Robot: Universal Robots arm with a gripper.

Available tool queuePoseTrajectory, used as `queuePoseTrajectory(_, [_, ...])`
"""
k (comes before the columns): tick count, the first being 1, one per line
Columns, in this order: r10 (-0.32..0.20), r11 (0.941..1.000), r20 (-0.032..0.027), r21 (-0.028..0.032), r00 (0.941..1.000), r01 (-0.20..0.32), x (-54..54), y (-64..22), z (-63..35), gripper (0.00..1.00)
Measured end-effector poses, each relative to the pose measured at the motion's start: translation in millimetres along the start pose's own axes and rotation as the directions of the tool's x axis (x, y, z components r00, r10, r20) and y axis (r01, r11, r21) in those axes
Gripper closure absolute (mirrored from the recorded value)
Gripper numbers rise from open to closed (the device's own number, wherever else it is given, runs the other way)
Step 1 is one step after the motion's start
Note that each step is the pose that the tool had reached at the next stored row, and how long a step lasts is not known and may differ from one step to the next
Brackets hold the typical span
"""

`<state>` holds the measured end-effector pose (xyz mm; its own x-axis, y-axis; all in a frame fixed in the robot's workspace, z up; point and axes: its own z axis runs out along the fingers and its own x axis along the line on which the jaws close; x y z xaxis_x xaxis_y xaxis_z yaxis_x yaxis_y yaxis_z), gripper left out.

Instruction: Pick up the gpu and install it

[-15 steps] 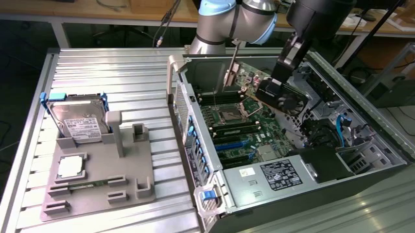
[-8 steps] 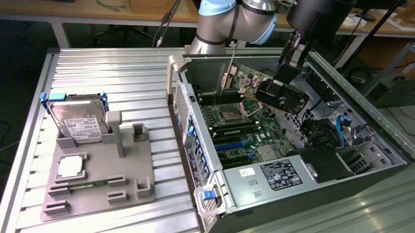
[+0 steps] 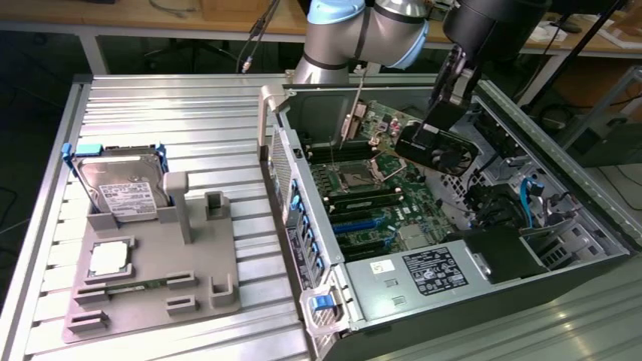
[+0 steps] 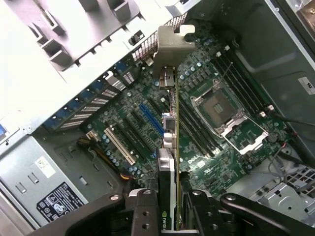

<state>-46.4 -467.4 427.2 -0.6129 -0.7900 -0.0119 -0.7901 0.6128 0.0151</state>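
The gpu (image 3: 438,148), a green card with a black fan and a silver end bracket, hangs tilted inside the open computer case (image 3: 561,248), above the motherboard (image 3: 386,199). My gripper (image 3: 444,113) comes down from above and is shut on the card's upper edge. In the wrist view the gpu (image 4: 173,123) appears edge-on between my fingers (image 4: 143,212), with its bracket (image 4: 172,44) pointing toward the case's slotted rear wall. It floats over the expansion slots, near the blue slot (image 4: 151,119), and is apart from the board.
The open CPU socket (image 4: 224,110) and memory slots lie beside the card. The power supply (image 3: 416,274) sits at the case's near end. On the exterior view's left a grey fixture (image 3: 150,289) holds a hard drive (image 3: 122,188), a processor and a memory stick.
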Motion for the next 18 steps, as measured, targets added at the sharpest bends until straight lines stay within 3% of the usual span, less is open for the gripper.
queuePoseTrajectory(18, [-0.077, 0.9971, -0.0011, -0.0009, 0.9971, 0.077, 0.0, 0.0, 0.0, 0.73])
